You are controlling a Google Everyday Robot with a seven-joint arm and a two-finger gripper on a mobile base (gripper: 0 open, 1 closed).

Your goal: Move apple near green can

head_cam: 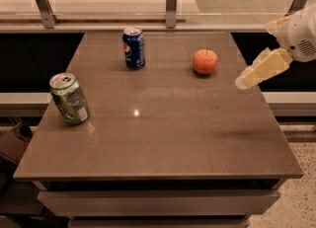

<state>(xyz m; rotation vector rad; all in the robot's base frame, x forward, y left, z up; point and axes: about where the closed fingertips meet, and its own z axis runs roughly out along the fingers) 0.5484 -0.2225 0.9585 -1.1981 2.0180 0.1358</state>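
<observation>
The apple (205, 61) is orange-red with a short stem and sits on the brown table (163, 123) at the back right. The green can (69, 98) stands upright near the table's left edge, far from the apple. The gripper (247, 80) is a pale yellow blurred shape on a white arm at the right edge. It hangs over the table's right side, to the right of the apple and apart from it. It holds nothing that I can see.
A blue Pepsi can (134, 48) stands upright at the back, left of the apple. A white counter with metal posts (171, 2) runs behind the table. Dark gaps lie on both sides of the table.
</observation>
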